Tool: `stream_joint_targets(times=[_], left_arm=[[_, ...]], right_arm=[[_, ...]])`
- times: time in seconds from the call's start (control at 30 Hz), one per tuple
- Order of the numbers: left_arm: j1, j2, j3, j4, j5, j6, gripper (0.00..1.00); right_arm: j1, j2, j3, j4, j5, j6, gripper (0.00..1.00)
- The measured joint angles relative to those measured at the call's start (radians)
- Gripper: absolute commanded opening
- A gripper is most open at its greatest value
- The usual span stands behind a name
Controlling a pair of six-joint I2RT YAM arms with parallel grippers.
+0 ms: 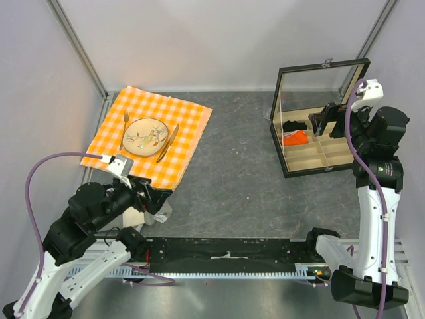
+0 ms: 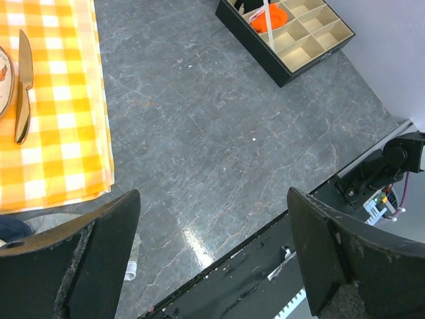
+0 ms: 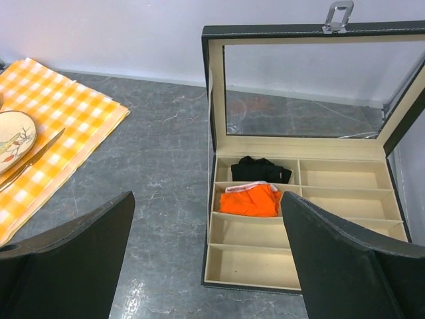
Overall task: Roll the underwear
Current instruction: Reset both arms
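The orange-red underwear (image 3: 251, 199) with white trim lies in a compartment of the open black box (image 3: 211, 269), second from the back on the left side. It also shows in the top view (image 1: 295, 138) and the left wrist view (image 2: 268, 17). My right gripper (image 3: 207, 256) is open and empty, held above the table in front of the box. My left gripper (image 2: 212, 259) is open and empty, high over the table's near edge, far from the box.
A small black fabric bundle (image 3: 260, 171) lies in the compartment behind the underwear. The box lid (image 1: 319, 83) stands upright. An orange checkered cloth (image 1: 151, 136) with a plate (image 1: 145, 135), fork and knife lies far left. Grey-white cloths (image 1: 154, 214) lie by the left arm.
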Motion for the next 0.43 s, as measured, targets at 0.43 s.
stream_joint_targets(times=[0.43], left_arm=[[0.0, -0.031, 0.02, -0.06, -0.046, -0.022, 0.98]], right_arm=[[0.0, -0.011, -0.003, -0.003, 0.055, 0.004, 0.98]])
